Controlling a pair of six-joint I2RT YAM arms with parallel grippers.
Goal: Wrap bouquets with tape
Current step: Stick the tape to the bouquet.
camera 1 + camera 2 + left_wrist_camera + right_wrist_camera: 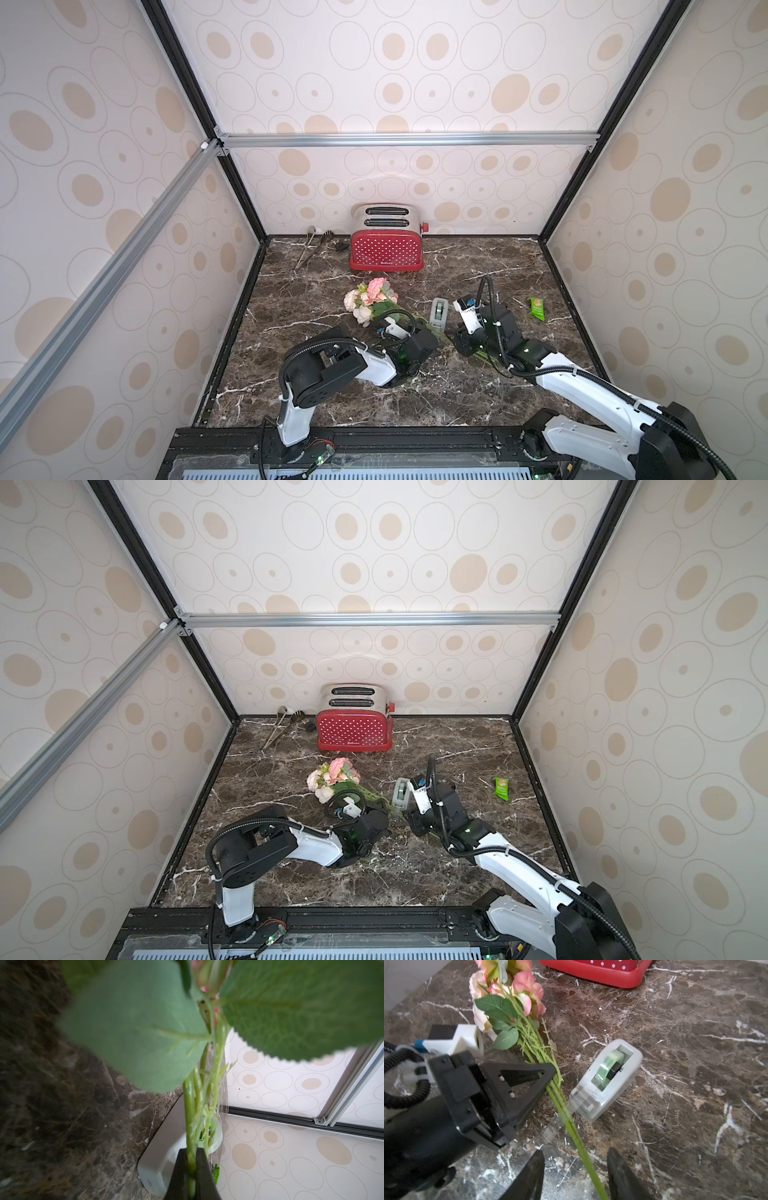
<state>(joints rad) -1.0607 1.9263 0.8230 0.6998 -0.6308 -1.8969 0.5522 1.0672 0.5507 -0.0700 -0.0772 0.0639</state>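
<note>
On the desk (695, 1088), left claw (192, 1169) clamps bouquet (525, 982) stems, right claw (575, 1150) half-open astride them; tape (629, 1068) beside, seemingly no wrap yet.

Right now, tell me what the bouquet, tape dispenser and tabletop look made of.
Bouquet: likely fabric petals and leaves, woven texture; moulded plastic stems.
Tape dispenser: matte, slightly translucent grey-white plastic.
Tabletop: dark brown, white-veined, faint sheen; marble or a marble-look laminate, cannot tell.

bouquet (370, 301) left of tape (439, 312), toaster (386, 245) behind
</note>
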